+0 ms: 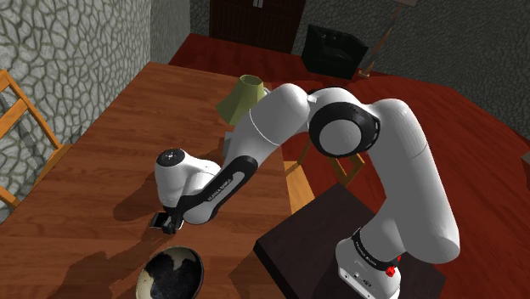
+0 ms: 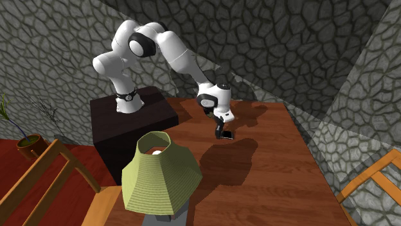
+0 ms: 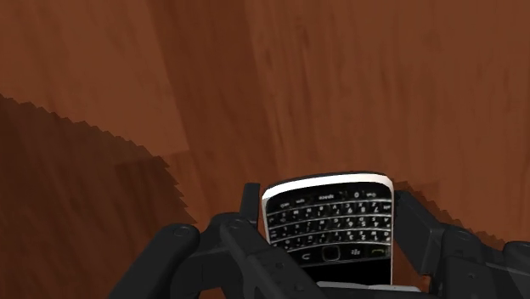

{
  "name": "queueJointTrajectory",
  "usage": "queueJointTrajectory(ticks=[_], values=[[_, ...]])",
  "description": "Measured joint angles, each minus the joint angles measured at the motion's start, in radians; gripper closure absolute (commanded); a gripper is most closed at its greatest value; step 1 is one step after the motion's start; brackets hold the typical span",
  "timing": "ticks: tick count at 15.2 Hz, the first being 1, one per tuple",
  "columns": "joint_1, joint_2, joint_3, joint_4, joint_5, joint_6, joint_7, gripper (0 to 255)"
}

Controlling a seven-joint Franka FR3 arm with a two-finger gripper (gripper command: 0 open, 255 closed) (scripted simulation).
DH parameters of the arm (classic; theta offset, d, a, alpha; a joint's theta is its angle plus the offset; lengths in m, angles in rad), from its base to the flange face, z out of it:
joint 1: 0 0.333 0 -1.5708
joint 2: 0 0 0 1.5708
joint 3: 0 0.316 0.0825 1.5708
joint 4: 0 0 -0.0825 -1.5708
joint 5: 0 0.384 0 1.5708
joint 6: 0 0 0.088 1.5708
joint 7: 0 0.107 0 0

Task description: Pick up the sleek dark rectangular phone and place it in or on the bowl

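The gripper (image 3: 331, 219) is closed on the phone (image 3: 329, 229). In the wrist view its black fingers (image 3: 414, 219) press the phone's two long sides. The phone is dark with a silver rim, and its small keyboard faces the camera. In the shoulder view the gripper (image 1: 166, 222) hangs low over the wooden table (image 1: 102, 153) with the phone (image 1: 158, 221) at its tip. Whether the phone touches the wood cannot be told. The second exterior view shows the same grasp, with the gripper (image 2: 222, 131) pointing down, the phone (image 2: 226, 135) between the fingers and a shadow on the table (image 2: 270, 173) beside it.

The bowl (image 1: 170, 272) stands on the table near the gripper, toward the shoulder view's bottom edge. It is dark inside with pale mottling, and it is apart from the phone.

A lamp (image 1: 241, 98) with a green shade stands farther along the table, behind the arm's elbow. The arm's base sits on the dark stand (image 1: 314, 234) at the table's edge. Stone walls (image 2: 289, 51) rise behind the table, and a wooden chair (image 1: 21, 127) stands at the shoulder view's left.
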Motion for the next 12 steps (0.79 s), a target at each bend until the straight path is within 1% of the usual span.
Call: queueJointTrajectory(ticks=[12], values=[[-0.034, -0.141, 0.042, -0.056, 0.035, -0.086, -0.022, 255]])
